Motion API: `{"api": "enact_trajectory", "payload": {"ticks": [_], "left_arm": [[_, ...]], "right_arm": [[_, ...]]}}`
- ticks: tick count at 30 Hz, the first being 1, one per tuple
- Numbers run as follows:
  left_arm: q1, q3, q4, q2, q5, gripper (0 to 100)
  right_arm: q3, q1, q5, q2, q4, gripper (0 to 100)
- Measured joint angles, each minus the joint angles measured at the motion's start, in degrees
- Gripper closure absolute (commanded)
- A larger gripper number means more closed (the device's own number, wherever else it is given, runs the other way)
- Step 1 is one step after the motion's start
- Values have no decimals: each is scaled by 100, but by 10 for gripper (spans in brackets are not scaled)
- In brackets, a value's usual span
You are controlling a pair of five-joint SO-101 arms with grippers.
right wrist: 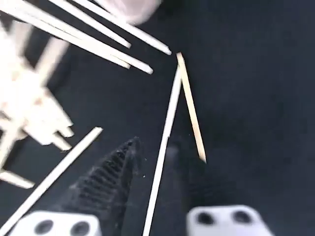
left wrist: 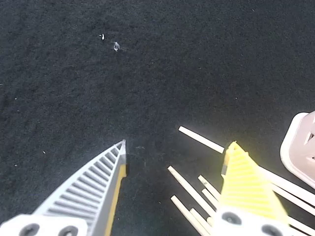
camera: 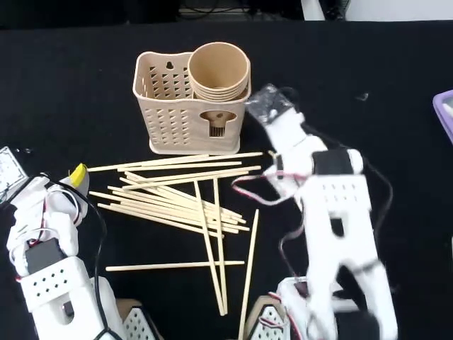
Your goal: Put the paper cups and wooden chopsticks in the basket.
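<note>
Yellow on one finger and grey on the other, the left pincer (left wrist: 177, 143) stands wide open and holds nothing, poised over bare black counter (left wrist: 98, 73). Just beside its yellow finger lie the cut ends of several wooden chopsticks (camera: 170, 205). Past them, a rounded corner of the basket (camera: 170, 124) shows at the edge of the left wrist view.

The right pincer (right wrist: 152, 147) has black fingers set a little apart. One chopstick runs lengthwise through the gap, and a second meets its far end at a narrow angle. Whether either finger touches the stick cannot be told.

In the high view the chopsticks lie flat on the counter in a loose fan in front of the basket, some crossing others. A few point away from the basket, and one lies alone, crosswise, farther from it.

The beige basket stands upright behind the pile. The paper cups (camera: 219, 71), nested in one stack, sit in its compartment on the side of the right arm (camera: 333, 205).
</note>
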Motion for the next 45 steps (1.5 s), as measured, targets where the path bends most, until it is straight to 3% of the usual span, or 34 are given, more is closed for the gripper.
{"api": "enact_trajectory", "payload": {"ticks": [3,9,18,21,24,25,35,45], "left_arm": [[0,0,0,0,0,686],[0,0,0,0,0,686],[0,0,0,0,0,686],[0,0,0,0,0,686],[0,0,0,0,0,686],[0,0,0,0,0,686],[0,0,0,0,0,686],[0,0,0,0,0,686]], "right_arm": [[26,158,158,1037,-624,760],[-659,167,448,2734,-765,762],[-932,396,1169,3552,-774,763],[-958,536,1644,3631,-774,833],[-1064,651,1908,3719,-809,994],[-1152,686,1960,3754,-782,979],[-1002,905,2048,3455,-299,988],[-1002,1160,1371,1231,-88,988]]}}
